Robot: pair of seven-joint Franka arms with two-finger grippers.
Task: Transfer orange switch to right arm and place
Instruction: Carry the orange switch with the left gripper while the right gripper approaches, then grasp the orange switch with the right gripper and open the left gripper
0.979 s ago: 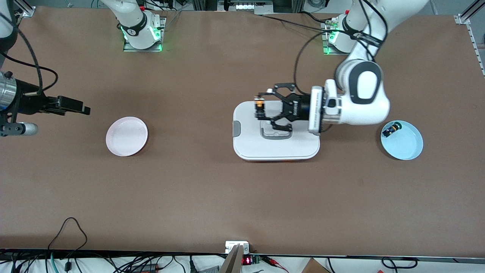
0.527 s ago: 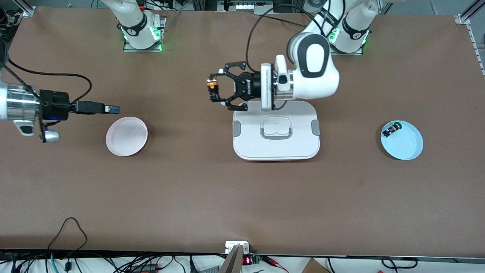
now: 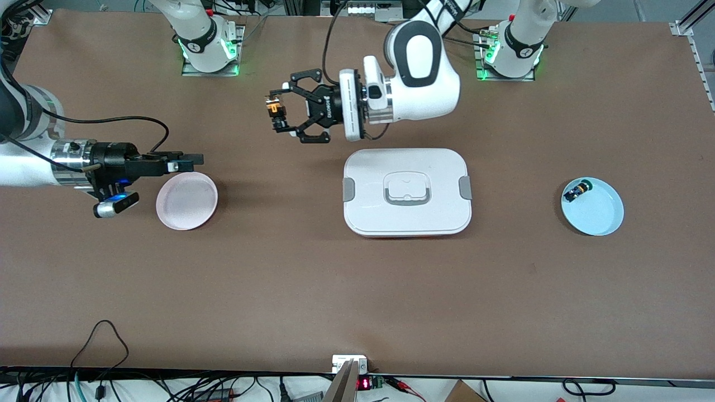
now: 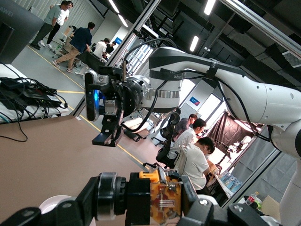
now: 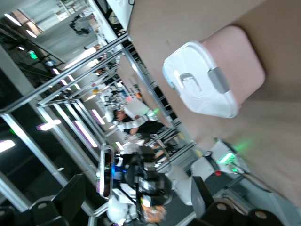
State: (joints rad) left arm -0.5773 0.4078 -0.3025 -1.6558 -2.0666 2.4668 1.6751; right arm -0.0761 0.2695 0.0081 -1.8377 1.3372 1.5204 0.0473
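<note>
The orange switch (image 3: pixel 273 108), black with orange-tan parts, hangs above the bare table between the white box and the pink plate. My left gripper (image 3: pixel 277 115) is shut on it. In the left wrist view the switch (image 4: pixel 162 200) sits clamped between the black fingers, and the right arm's gripper (image 4: pixel 106 136) faces it from farther off. My right gripper (image 3: pixel 190 162) hovers over the pink plate's rim, slim fingers open and empty, pointing toward the switch. In the right wrist view its fingers (image 5: pixel 70 197) stand wide apart, framing the left gripper and the switch (image 5: pixel 153 213).
A white lidded box (image 3: pixel 406 191) stands mid-table. The pink plate (image 3: pixel 186 200) lies toward the right arm's end. A pale blue plate (image 3: pixel 600 215) toward the left arm's end holds a blue-black switch (image 3: pixel 575 191). Cables run along the table's near edge.
The left arm has carried the switch from over the white box toward the right arm's end. The right gripper has come in from the table's end to the pink plate.
</note>
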